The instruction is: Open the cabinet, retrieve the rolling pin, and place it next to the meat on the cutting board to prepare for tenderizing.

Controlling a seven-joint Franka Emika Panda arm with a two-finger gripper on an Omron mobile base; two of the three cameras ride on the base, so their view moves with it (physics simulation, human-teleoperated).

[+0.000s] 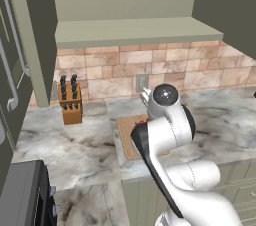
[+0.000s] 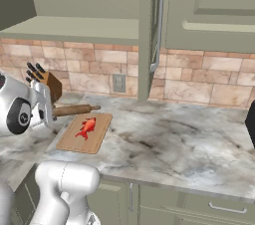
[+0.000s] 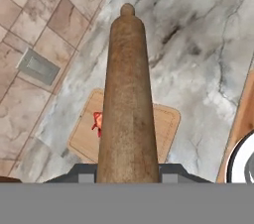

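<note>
The two-finger gripper [image 3: 128, 176] is clamped on one end of the long brown wooden rolling pin [image 3: 127, 99], whose long axis runs straight out from the fingers; in the right base view the pin [image 2: 74, 110] is held level above the far edge of the flat tan wooden cutting board [image 2: 99, 137]. The small red-orange chunk of meat [image 2: 86, 127] lies mid-board, just nearside of the pin; the judged next move is a short descent beside it.
</note>
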